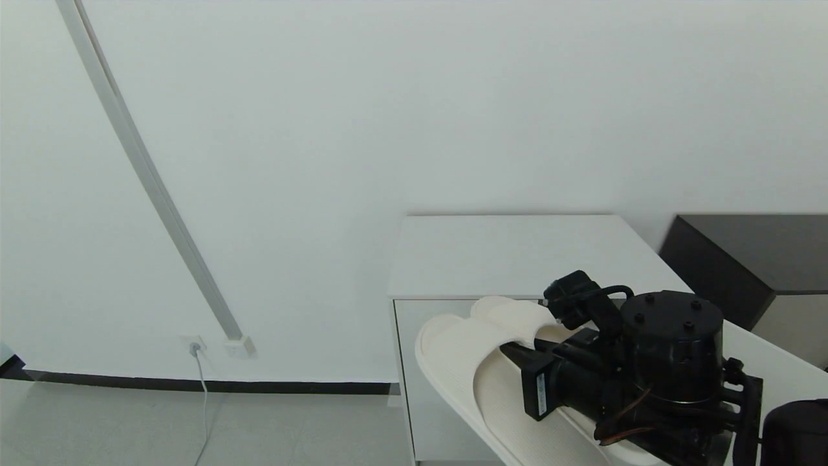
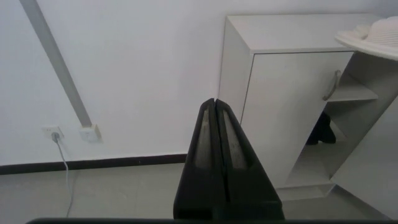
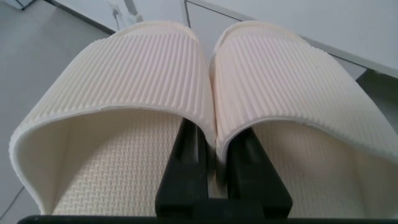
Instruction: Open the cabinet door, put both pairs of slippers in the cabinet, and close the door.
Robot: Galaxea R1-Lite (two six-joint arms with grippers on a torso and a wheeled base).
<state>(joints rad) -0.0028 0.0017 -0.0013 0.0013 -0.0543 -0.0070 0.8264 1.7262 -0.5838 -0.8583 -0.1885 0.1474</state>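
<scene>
A grey conduit strip is running slantwise down the white wall at the far left, ending by a wall socket, and a thin cable is hanging from it to the floor.

In the left wrist view, the left gripper is hanging in the open air before that wall, well apart from the cabinet. Its fingers are pressing flat against each other and holding nothing.

To the right, the white cabinet is standing against the wall. Its door is standing open, and the inside is showing past the door's handle edge. A bare shelf is sitting in the upper part. Lower down, a dark item is resting inside, too small to name.

The pair of cream slippers is hanging in the air in front of the cabinet, just above the level of its top and outside it. The right gripper is carrying both at once. Its fingers are reaching under the ribbed straps and pinching the two inner edges together, so the slippers are lying side by side and touching.

At the far right, a dark piece of furniture is standing beside the cabinet.
</scene>
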